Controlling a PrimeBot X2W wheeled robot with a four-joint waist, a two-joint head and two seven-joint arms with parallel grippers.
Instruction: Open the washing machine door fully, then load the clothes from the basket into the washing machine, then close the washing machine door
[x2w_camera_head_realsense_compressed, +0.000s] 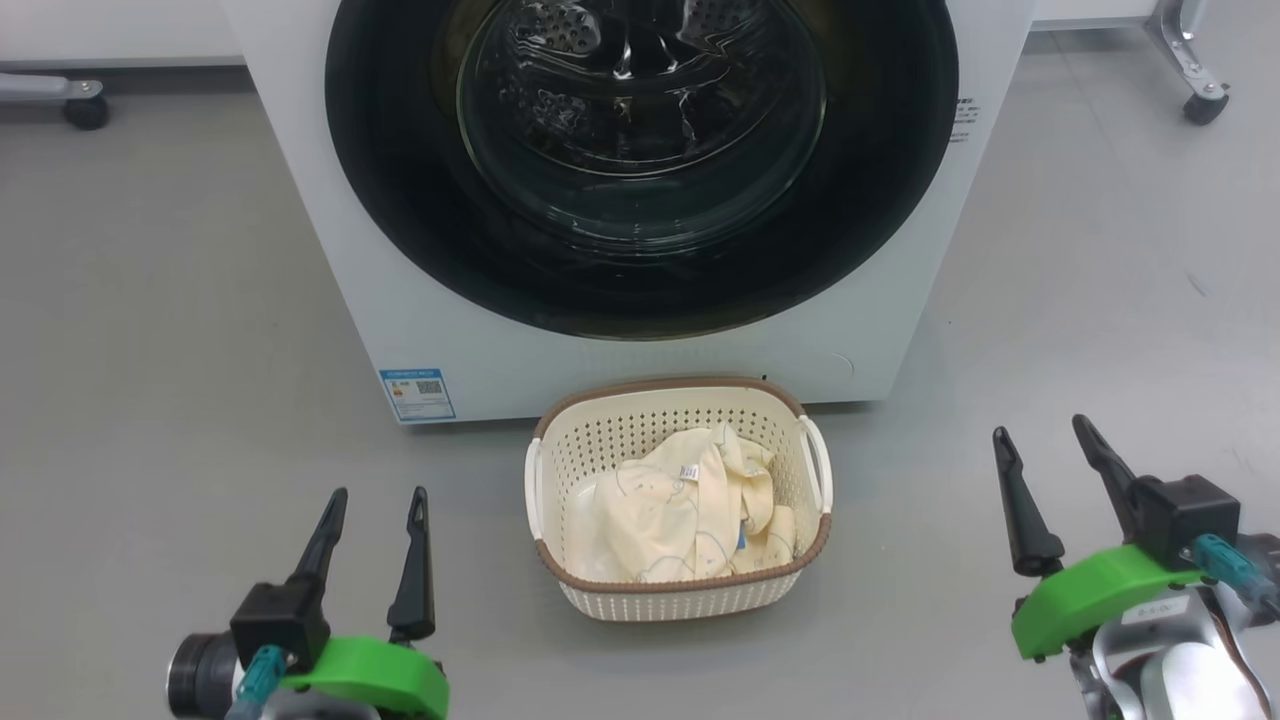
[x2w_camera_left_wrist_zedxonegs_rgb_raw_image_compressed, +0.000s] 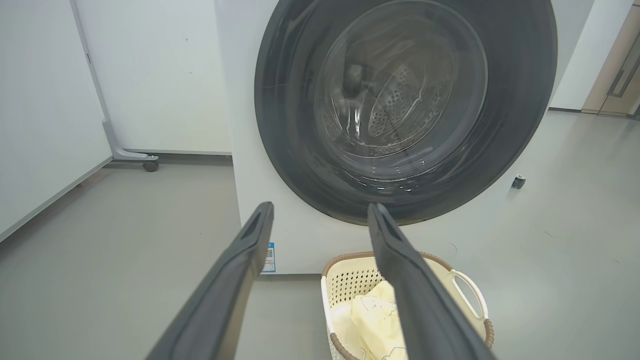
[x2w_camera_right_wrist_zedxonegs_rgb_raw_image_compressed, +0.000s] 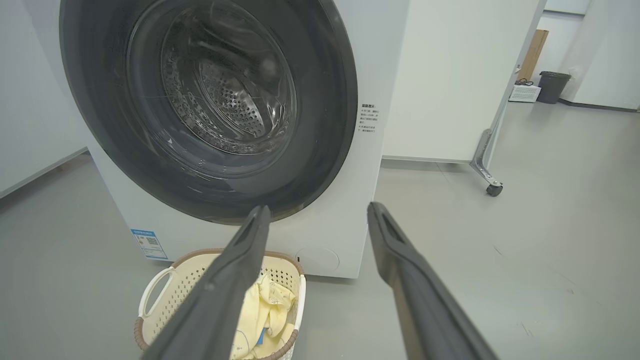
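So, the left gripper (x2w_camera_head_realsense_compressed: 379, 495) hangs low with its fingers spread, empty. In the middle, the washing machine door (x2w_camera_head_realsense_compressed: 400, 180) sits closed on the white washing machine (x2w_camera_head_realsense_compressed: 330, 300). It's a glossy black ring around bulging glass, probably stiff and slick, so I'd hook its edge; can't spot a handle. On the floor below, the perforated cream basket (x2w_camera_head_realsense_compressed: 560, 575) holds the clothes (x2w_camera_head_realsense_compressed: 680, 510), which look soft, floppy and light, so pinch a fold. The right gripper (x2w_camera_head_realsense_compressed: 1041, 428) is spread and empty too.

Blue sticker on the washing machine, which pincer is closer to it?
Left. The left pincer hovers just in front of the blue sticker, slightly to its left. The right pincer is far off, beyond the basket's other side.
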